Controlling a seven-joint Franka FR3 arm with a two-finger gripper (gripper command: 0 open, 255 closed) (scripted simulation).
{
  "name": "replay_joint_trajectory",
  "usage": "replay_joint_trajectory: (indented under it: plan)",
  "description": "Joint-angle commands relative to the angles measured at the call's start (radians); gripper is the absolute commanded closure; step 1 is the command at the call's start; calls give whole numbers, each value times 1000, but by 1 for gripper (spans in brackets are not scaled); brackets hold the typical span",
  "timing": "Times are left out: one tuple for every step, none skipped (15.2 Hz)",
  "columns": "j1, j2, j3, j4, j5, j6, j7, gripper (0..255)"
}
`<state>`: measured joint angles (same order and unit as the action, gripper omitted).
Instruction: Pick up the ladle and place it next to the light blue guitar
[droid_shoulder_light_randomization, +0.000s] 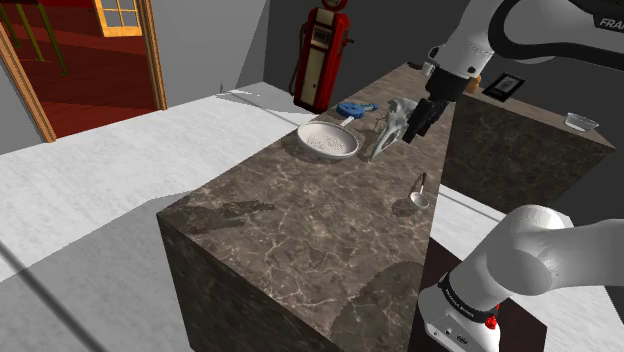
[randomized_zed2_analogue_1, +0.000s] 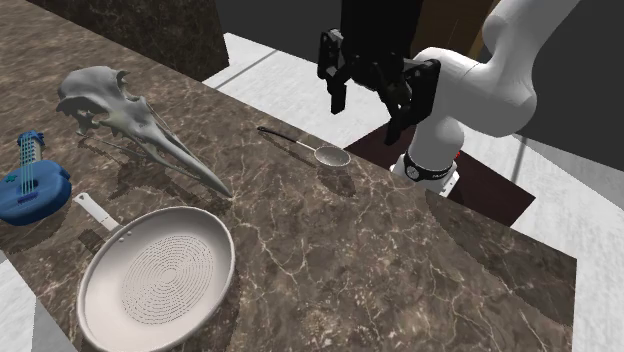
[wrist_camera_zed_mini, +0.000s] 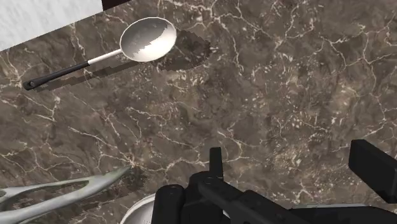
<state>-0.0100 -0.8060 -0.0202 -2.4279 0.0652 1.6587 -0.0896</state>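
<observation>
Ladle, shoulder view: small and grey with a metal sheen, round shallow bowl on a thin straight handle. Lies flat on a brown marble-veined counter, near the edge on the stand's side, long axis running away from the camera with the bowl nearer. Well apart from the blue guitar, which lies at the far end beside a round white pan and a pale, long-beaked skull. Beyond, a white floor, grey walls, a red fuel pump and a wood-framed doorway (red inside). Black gripper hangs above the counter near the skull.

Second exterior view: ladle with its dark handle end towards the skull and its bowl towards the arm's base. Gripper above it, fingers spread and clasping nothing. Guitar at the far left edge; ribbed pan in front.

Wrist view: ladle ahead of the gripper, untouched, shiny bowl farther out, dark grip angled back. Fingers apart over bare veined stone.
</observation>
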Motion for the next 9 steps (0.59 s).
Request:
replay_joint_trajectory:
  plan:
    - [0,0,0,0,0,0,0,0]
    - [-22,10,-6,-15,-2,25,28,0]
    - [-45,19,-12,-30,-5,50,57,0]
    - [-67,29,-19,-45,-7,75,85,0]
    - [-90,38,-25,-60,-10,100,113,0]
    - [-113,47,-31,-75,-12,124,141,0]
    - [-135,56,-38,-90,-15,148,169,0]
    - [-158,64,-45,-105,-17,173,197,0]
    - [-181,73,-51,-121,-20,197,225,0]
